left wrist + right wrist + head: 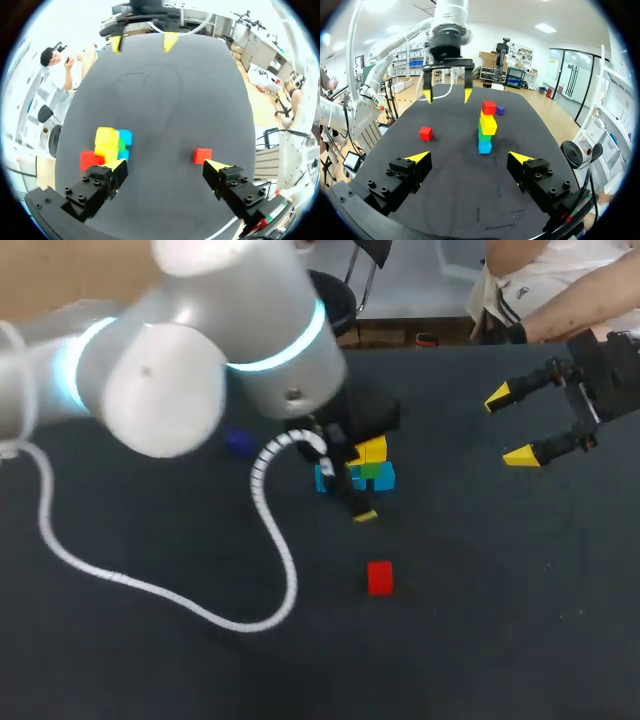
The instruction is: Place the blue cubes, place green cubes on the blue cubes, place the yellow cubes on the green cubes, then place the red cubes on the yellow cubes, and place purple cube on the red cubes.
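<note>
Stack of small plastic cubes point(486, 129) mid-table on the dark matte tabletop point(500, 630): blue base, green, yellow, red on top. Loose red cube point(380, 578) lies nearer, apart from the stack. Small purple cube point(240, 443) sits to its left. Left gripper point(166, 166) hangs over the table pointing down, the stack just beside one finger, fingers spread wide. Right gripper point(510, 426) is far right, well apart, fingers spread. White coiled cable point(150, 590) loops across near-left. Bare surface near and right.
</note>
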Controlling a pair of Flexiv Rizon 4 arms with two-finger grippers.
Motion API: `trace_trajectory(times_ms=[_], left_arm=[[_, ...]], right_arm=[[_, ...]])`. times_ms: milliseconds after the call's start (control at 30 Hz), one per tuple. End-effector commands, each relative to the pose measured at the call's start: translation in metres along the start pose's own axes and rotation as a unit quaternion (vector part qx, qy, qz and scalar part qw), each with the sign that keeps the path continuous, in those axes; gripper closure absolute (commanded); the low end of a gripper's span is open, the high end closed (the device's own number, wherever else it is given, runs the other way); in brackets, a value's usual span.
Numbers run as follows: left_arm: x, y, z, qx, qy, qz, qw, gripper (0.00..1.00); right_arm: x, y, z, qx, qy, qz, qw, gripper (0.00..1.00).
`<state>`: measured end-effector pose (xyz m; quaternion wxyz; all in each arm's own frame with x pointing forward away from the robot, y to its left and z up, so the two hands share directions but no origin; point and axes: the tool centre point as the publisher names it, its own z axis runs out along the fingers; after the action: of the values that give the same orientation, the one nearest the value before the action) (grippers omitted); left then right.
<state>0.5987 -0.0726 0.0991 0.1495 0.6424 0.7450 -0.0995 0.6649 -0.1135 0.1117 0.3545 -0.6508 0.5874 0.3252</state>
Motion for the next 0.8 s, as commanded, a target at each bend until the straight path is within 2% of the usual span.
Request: trace_trajectory(times_ms=[33, 167, 300, 433, 533, 800], left_arm=[[0.029, 0.004, -0.023, -0.007, -0.041, -0.015, 0.999, 0.00], [0.041, 0.014, -0.029, -0.004, -0.056, -0.026, 0.998, 0.00], [0.049, 0.031, -0.025, 0.021, -0.085, -0.030, 0.996, 0.00], [0.052, 0.051, -0.012, 0.051, -0.076, -0.017, 0.996, 0.00], [0.053, 0.062, -0.009, 0.065, -0.097, -0.027, 0.993, 0.00], [0.050, 0.088, -0.015, 0.039, -0.086, -0.025, 0.995, 0.00]], right_arm=[[0.000, 0.000, 0.000, 0.000, 0.000, -0.001, 1.000, 0.00], [0.000, 0.000, 0.000, 0.000, 0.000, -0.001, 1.000, 0.00], [0.000, 0.000, 0.000, 0.000, 0.000, -0.001, 1.000, 0.00], [0.000, 0.000, 0.000, 0.000, 0.000, -0.001, 1.000, 0.00], [0.000, 0.000, 0.000, 0.000, 0.000, -0.001, 1.000, 0.00], [0.000, 0.000, 0.000, 0.000, 0.000, -0.001, 1.000, 0.00]])
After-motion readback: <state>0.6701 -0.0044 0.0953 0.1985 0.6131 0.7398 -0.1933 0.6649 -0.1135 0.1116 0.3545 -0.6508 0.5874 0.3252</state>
